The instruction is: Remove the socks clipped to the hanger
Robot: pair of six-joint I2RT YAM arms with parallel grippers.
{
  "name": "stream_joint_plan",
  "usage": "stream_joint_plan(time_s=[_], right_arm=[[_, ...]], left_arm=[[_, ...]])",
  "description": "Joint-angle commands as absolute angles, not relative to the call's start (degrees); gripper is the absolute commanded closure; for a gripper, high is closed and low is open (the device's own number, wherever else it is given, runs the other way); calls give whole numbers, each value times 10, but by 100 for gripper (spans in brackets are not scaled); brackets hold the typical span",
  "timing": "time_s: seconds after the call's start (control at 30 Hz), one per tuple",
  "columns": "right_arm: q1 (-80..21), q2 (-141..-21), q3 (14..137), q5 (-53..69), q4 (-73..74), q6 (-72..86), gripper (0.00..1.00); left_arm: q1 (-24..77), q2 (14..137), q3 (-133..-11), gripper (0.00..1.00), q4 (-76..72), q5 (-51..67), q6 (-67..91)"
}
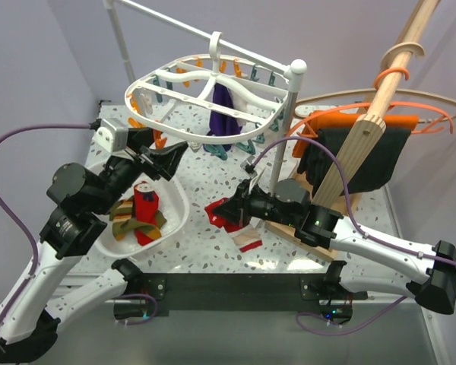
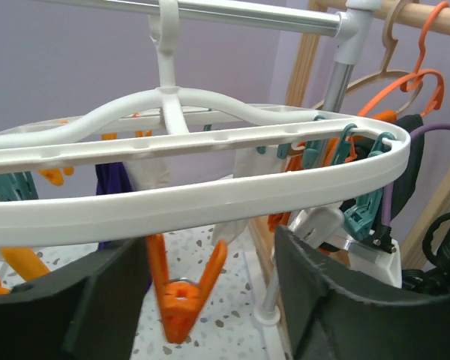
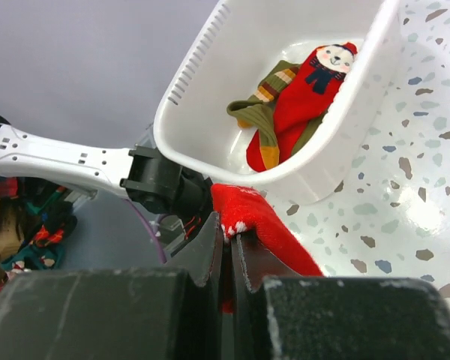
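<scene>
The white oval hanger (image 1: 213, 99) hangs from a rail at the back. A dark purple sock (image 1: 224, 114) is clipped under it. In the left wrist view the hanger rim (image 2: 210, 195) crosses the frame, with the purple sock (image 2: 112, 180) and a white sock (image 2: 151, 169) behind it. My left gripper (image 1: 171, 160) is open just below the rim, its jaws (image 2: 210, 247) on either side of an empty orange clip (image 2: 181, 292). My right gripper (image 1: 224, 209) is shut on a red sock (image 3: 262, 217) high over the table, beside the white basket (image 3: 202, 75).
The basket (image 1: 178, 224) holds a red sock (image 3: 307, 82) and an olive striped sock (image 3: 259, 112). A wooden rack (image 1: 365, 129) with orange hangers and black and orange cloths (image 1: 380, 156) stands at the right. A white post (image 1: 289, 114) stands behind my right gripper.
</scene>
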State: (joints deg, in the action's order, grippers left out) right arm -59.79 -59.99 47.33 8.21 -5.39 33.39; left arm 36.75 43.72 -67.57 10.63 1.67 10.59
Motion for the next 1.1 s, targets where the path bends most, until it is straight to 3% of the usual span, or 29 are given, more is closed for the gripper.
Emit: stream_joint_plan(time_s=[0.0,0.17,0.33,0.43,0.6,0.83,1.07], right_arm=[[-598,-597,483,43,-62,336,100],[-598,-586,483,11,-33,338,100],[-598,-584,481,4,-28,340,100],[-598,-586,483,8,-26,342,100],[-598,-589,497,24,-16,346,100],[-598,-575,502,65,-14,352,100],[-598,-577,513,133,-2,330,100]], left_arm=[[366,425,-650,21,107,30,118],[366,390,-603,20,116,45,135],[365,346,-563,30,130,62,139],[365,317,-522,31,142,73,146],[366,286,-449,15,120,134,154],[366,319,-369,14,26,324,164],[366,343,-367,18,-20,384,169]])
